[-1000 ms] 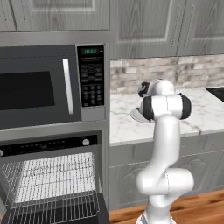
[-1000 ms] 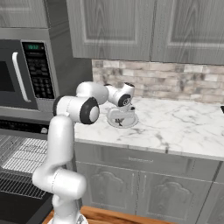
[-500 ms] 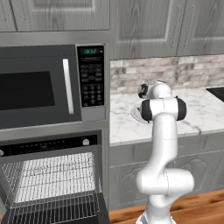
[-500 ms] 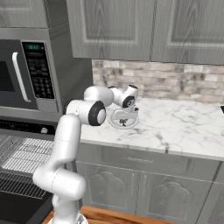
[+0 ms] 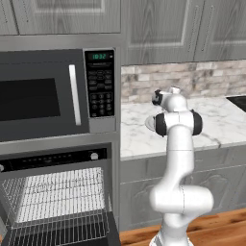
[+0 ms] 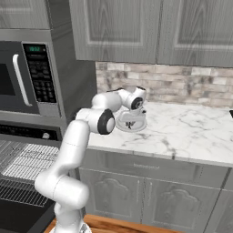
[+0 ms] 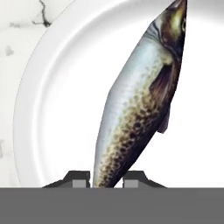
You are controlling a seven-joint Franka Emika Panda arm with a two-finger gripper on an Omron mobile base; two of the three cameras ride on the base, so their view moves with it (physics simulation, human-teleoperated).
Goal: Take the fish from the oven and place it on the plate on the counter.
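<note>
Compared with a second ago: arm swung further in over the counter [image 6: 191, 132], elbow dropped, hand still low over the plate [image 6: 132, 125], at about the same height. Gripper [image 7: 107, 180] now pointed straight down at the dish in the hand view, fish [image 7: 140, 105] running from between the fingertips [image 7: 78, 179] out across the plate's white floor, head toward the far rim.

Jaws: narrowly apart, tail end of the fish between them. Cannot tell whether pads are pressing on the tail or have just slackened off it (contact line hidden at the bottom of the hand view); possibly mid-release.

Fish position: over the plate, inside its rim; resting or hanging just above not settled from this angle.

Oven [image 5: 57, 202] left open, door down, racks bare.

Bearing on task: carry judged complete, placing step in hand. Remaining, by judgement: full release, then straight lift clear without dragging the tail off the dish.
</note>
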